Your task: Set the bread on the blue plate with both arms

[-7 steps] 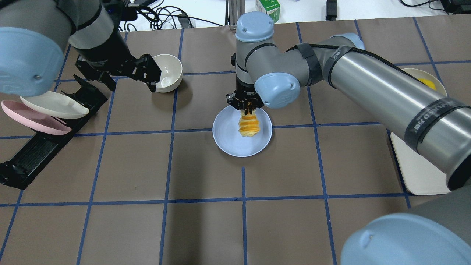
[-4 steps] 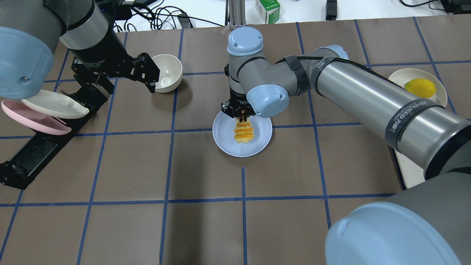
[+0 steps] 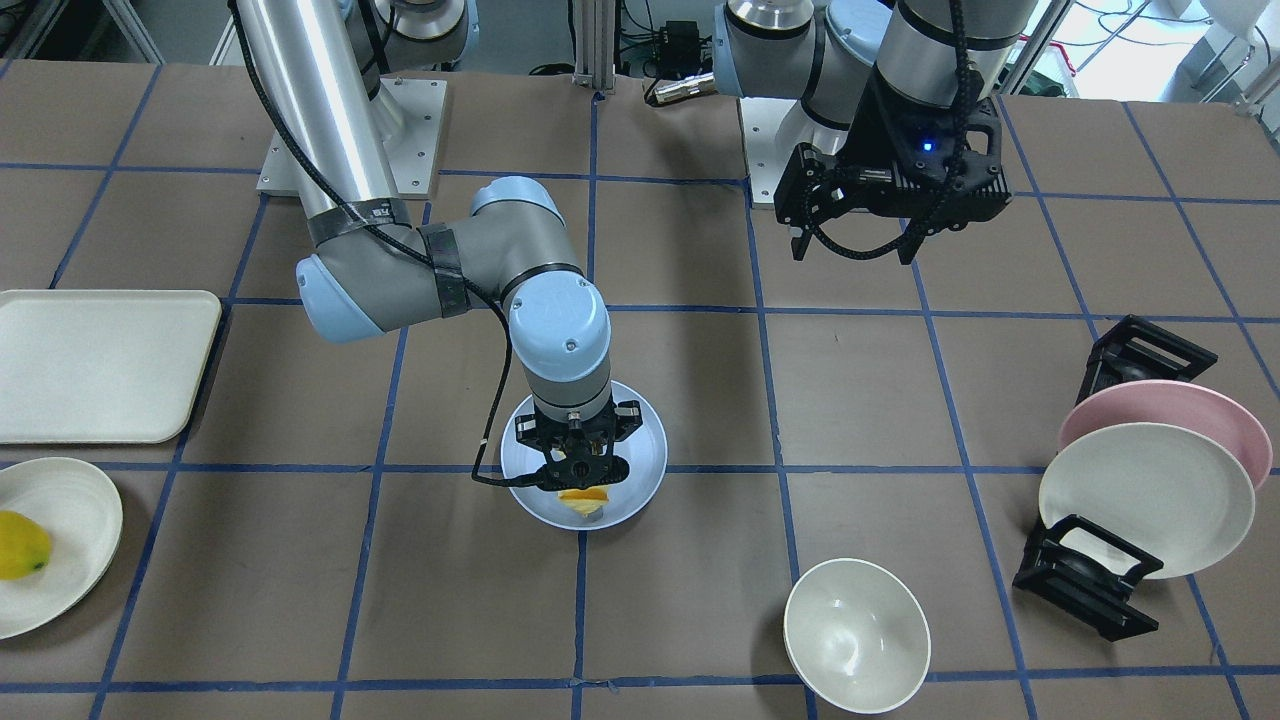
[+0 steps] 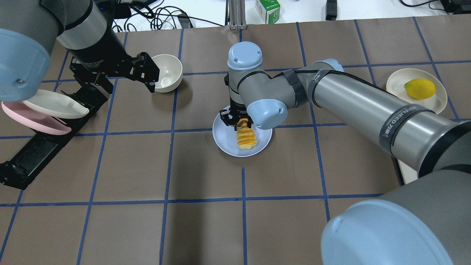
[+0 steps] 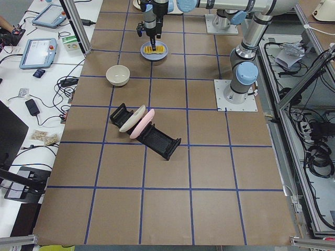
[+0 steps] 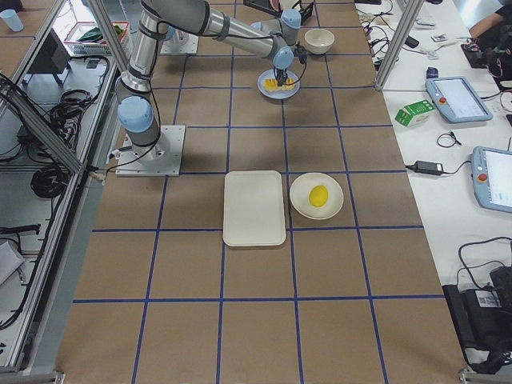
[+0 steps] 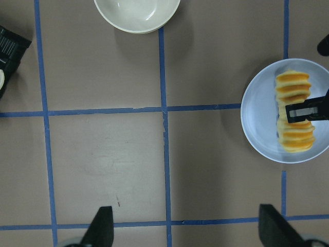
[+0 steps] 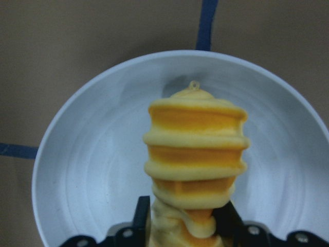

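Note:
The bread point(image 4: 245, 140), a ridged yellow-orange loaf, is low over the blue plate point(image 4: 224, 141) at the table's middle. My right gripper point(image 4: 241, 127) is opening at the bread's end nearest the robot. In the right wrist view the bread point(image 8: 195, 154) sticks out from between the fingers point(image 8: 143, 216) over the plate point(image 8: 67, 154). I cannot tell whether the bread touches the plate. My left gripper point(image 4: 147, 75) is open and empty beside a white bowl point(image 4: 170, 71). The left wrist view shows the bread point(image 7: 294, 85) on the plate point(image 7: 259, 118) at its right edge.
A black rack point(image 4: 40, 147) at the left holds a cream plate point(image 4: 55, 105) and a pink plate point(image 4: 33, 119). A yellow fruit point(image 4: 420, 88) lies on a cream plate point(image 4: 395, 79) at the right. A cream tray point(image 3: 100, 365) lies beside that plate.
My right gripper has carried the bread down and slightly toward the plate's middle. The right arm has swung off the fruit plate. My left gripper has barely shifted.

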